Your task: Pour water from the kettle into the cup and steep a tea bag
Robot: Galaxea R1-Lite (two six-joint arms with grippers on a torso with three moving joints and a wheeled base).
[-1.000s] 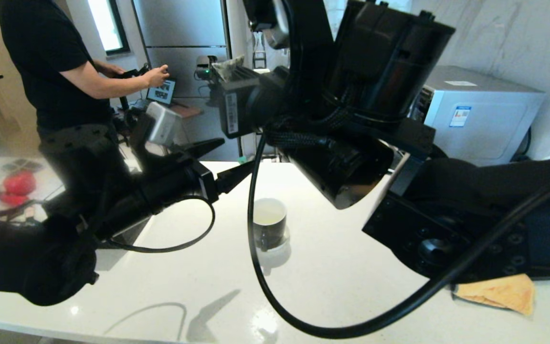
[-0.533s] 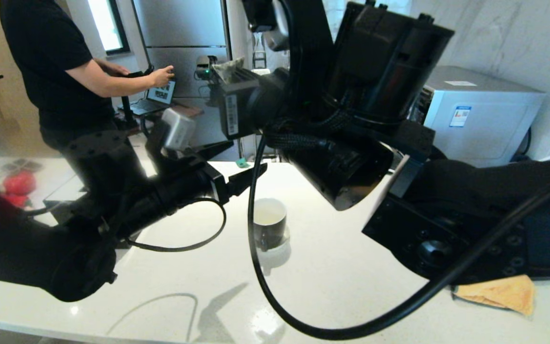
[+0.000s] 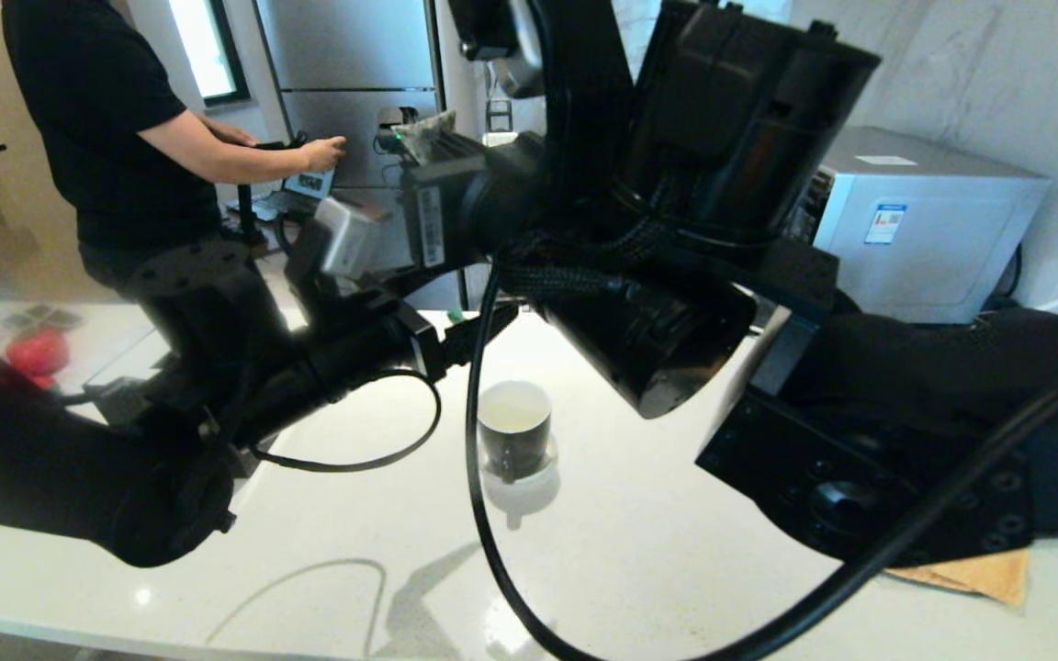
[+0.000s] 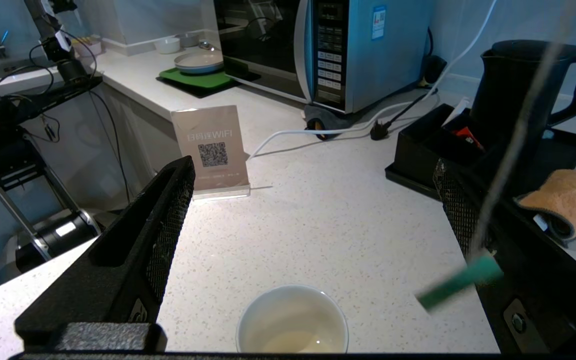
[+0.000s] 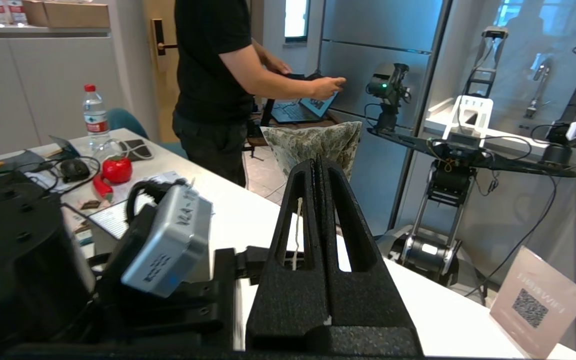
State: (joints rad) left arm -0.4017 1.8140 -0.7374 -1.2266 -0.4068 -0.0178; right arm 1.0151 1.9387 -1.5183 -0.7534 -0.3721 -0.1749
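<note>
Right claw (image 5: 318,170) is clamped tight on the tea bag (image 5: 313,142), the pouch poking out above the tips and its white string running down between the fingers. It's up in the air, over toward 11 o'clock from the cup (image 3: 514,431). Left claw (image 4: 313,220) is spread wide well above the cup, which sits on the white table (image 3: 639,542) with some pale liquid inside. Kettle (image 4: 523,95) stands upright in a black tray (image 4: 563,150) at 1 o'clock from the cup in the left wrist view.

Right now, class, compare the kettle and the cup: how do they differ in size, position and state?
The kettle is tall and large; the cup is small and low. The kettle's lid is shut; the cup is open-topped, white inside, with a little liquid. The kettle stands on a black tray; the cup stands on the bare white counter. Both are upright, black outside, with side handles.
</note>
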